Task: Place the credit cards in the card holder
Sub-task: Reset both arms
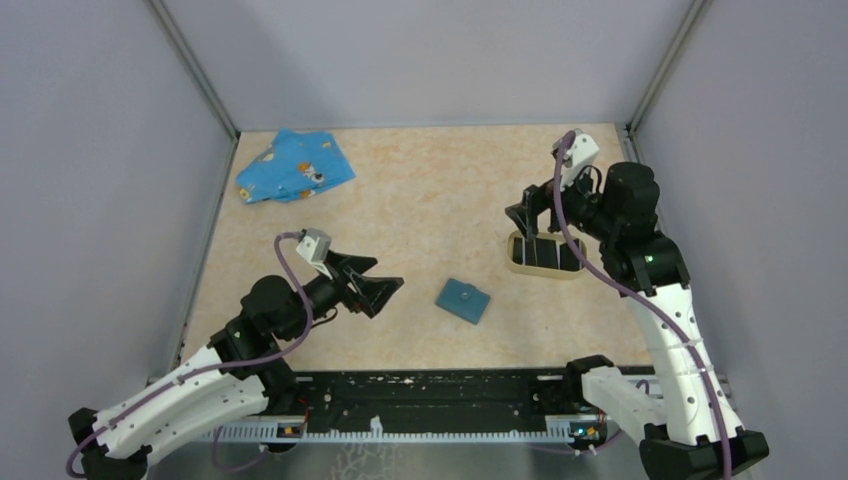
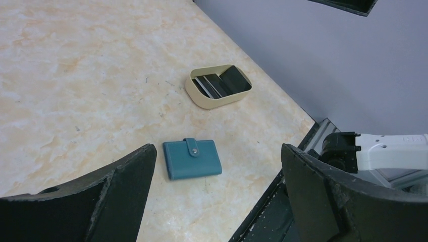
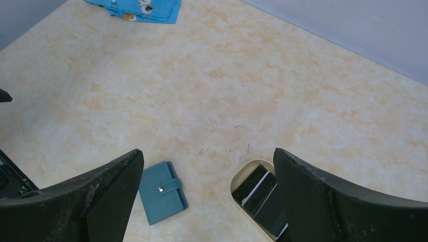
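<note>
The card holder [image 1: 545,262] is a tan oval stand at the right of the table, with dark cards [image 2: 222,83] standing in its black slotted inside. It also shows in the left wrist view [image 2: 202,98] and the right wrist view [image 3: 241,177], where the cards [image 3: 260,194] sit edge-up. My right gripper [image 1: 530,222] is open and empty high above the holder's far left side; in its own view the gripper [image 3: 207,201] spans holder and case. My left gripper [image 1: 388,273] is open and empty, left of the blue case, above the table [image 2: 217,201].
A flat blue snap-closed case [image 1: 463,300] lies between the arms, also in the left wrist view [image 2: 192,159] and the right wrist view [image 3: 161,191]. A blue patterned cloth [image 1: 293,167] lies at the back left. Grey walls enclose the table; a black rail [image 1: 430,400] runs along the near edge.
</note>
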### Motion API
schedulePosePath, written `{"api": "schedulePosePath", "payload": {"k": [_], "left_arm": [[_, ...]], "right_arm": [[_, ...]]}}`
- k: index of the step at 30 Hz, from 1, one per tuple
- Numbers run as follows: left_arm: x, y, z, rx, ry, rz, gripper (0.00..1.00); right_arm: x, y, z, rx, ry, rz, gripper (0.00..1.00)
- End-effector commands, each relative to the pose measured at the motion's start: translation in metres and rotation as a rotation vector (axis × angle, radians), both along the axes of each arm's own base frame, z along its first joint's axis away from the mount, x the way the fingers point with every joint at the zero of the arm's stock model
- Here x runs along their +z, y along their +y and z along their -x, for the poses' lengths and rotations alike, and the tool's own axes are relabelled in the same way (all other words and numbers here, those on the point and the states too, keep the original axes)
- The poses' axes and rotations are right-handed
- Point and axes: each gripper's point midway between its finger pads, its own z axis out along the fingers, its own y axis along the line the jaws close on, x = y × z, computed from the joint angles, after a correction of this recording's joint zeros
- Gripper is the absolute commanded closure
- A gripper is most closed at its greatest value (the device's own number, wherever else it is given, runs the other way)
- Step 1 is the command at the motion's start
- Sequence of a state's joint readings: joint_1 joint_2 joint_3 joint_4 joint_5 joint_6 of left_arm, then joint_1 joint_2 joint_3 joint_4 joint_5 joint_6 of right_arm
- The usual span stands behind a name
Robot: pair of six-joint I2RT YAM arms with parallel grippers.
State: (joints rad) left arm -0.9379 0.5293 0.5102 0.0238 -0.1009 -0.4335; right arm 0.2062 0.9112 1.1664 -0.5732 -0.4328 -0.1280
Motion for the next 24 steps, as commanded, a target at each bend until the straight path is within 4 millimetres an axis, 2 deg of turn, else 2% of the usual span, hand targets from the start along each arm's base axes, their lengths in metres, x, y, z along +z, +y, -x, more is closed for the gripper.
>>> {"api": "schedulePosePath", "payload": {"k": [1,8,11,15,21,24], "left_arm": [[0.024,-0.002,0.006,-0.032,-0.044,0.051,0.01],[0.053,0.001,0.011,-0.048,-0.102,0.097,0.01],[0.048,-0.001,0.011,-0.052,-0.097,0.083,0.01],[0.044,0.003,0.011,-0.042,-0.092,0.074,0.01],[0.070,0.012,0.012,-0.020,-0.147,0.106,0.01],[0.076,0.014,0.011,-0.013,-0.162,0.101,0.01]], "right_arm": [[0.031,-0.002,-0.007,-0.065,-0.050,-0.090,0.02],[0.042,-0.001,-0.009,-0.080,-0.056,-0.133,0.02],[0.036,0.006,-0.007,-0.033,-0.049,-0.131,0.02],[0.038,0.006,-0.004,-0.032,-0.049,-0.137,0.02],[0.049,0.004,-0.008,-0.048,-0.074,-0.134,0.02],[0.054,0.003,-0.011,-0.058,-0.083,-0.136,0.02]]}}
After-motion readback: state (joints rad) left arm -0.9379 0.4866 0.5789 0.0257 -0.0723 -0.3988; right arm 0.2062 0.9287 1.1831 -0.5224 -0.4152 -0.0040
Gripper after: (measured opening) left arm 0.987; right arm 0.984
